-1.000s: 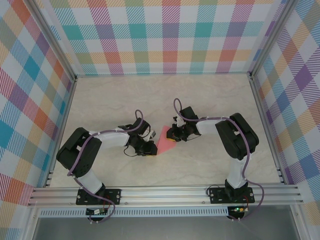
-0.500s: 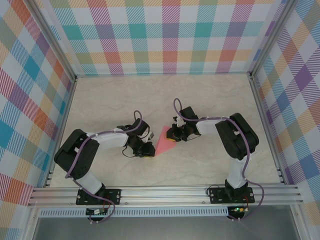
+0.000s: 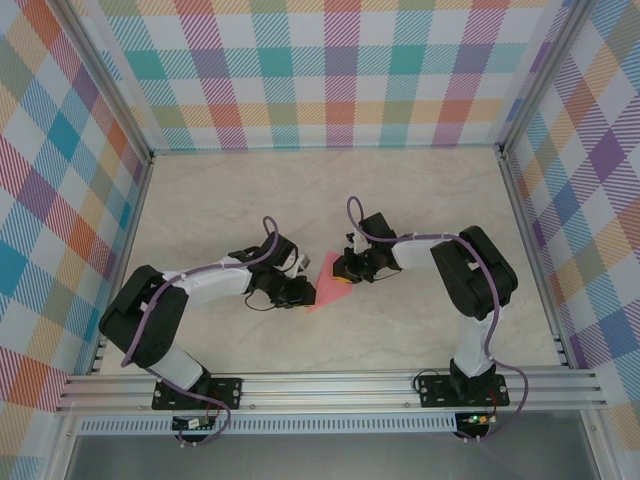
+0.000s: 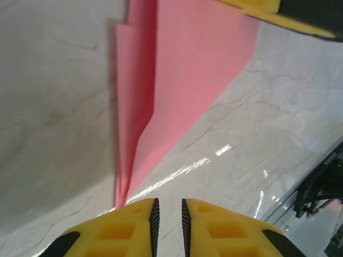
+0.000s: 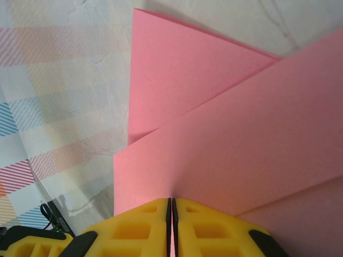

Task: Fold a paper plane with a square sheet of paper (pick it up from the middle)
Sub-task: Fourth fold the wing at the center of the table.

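Note:
The folded salmon-pink paper plane point(image 3: 327, 283) lies on the table between the two arms, its sharp tip pointing toward the near edge. My right gripper point(image 3: 346, 270) rests shut on its upper right part; in the right wrist view the yellow fingers point(image 5: 144, 225) press down on the pink layers point(image 5: 241, 144). My left gripper point(image 3: 300, 292) sits at the paper's left edge near the tip. In the left wrist view this gripper point(image 4: 168, 201) stands slightly open with bare table in the gap and the pink paper point(image 4: 182, 69) just ahead.
The marble-look table point(image 3: 230, 200) is walled by plaid panels on three sides. An aluminium rail point(image 3: 330, 385) with both arm bases runs along the near edge. The other arm's yellow finger point(image 4: 278, 16) shows at the top of the left wrist view.
My left arm's elbow has swung toward the lower left and its gripper has turned and risen a little. The right gripper has held still on the paper.

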Controlling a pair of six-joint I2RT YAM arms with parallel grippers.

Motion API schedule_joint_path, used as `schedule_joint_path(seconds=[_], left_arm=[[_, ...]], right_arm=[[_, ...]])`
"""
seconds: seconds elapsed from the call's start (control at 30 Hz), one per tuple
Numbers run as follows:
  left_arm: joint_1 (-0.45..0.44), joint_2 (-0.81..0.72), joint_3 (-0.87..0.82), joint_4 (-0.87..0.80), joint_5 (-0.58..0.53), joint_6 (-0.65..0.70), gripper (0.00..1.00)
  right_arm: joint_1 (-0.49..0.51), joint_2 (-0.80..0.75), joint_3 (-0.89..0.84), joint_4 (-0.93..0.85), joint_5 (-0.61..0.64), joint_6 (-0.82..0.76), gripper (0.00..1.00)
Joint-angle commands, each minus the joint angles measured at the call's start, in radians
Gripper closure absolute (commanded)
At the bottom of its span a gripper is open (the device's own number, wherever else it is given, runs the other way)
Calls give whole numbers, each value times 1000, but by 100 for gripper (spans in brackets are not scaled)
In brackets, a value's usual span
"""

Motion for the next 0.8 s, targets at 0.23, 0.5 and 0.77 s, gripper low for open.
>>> schedule_joint_path(seconds=[0.23, 0.5, 0.77], left_arm=[[-8, 130, 16, 52, 86, 13, 79], [-8, 120, -23, -82, -30, 51, 80], [-8, 81, -70, -115, -68, 54, 80]], right_arm=[[3, 95, -37, -120, 156, -27, 87], [3, 107, -34, -119, 157, -29, 87], [3, 108, -32, -120, 157, -30, 87]])
